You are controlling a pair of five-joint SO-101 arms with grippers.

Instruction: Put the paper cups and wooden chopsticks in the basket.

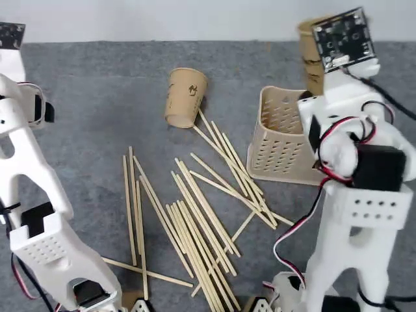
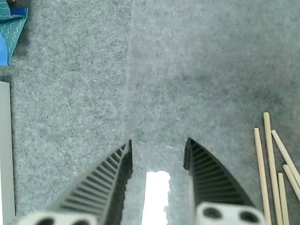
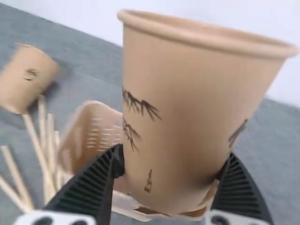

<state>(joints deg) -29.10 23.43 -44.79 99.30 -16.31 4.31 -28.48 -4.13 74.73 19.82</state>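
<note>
Beneath me lies a tabletop (image 1: 97,91) covered in rough grey felt from the near edge to the far one. Behind its far edge I see a plain white wall (image 1: 162,19). In my left wrist view the felt shows a faint straight line (image 2: 130,70) where its shade changes. At the felt's edge lies a teal piece with a wavy pattern (image 2: 13,28), a blue bit (image 2: 3,49) touching it, and beside them a pale grey strip (image 2: 4,150).
</note>
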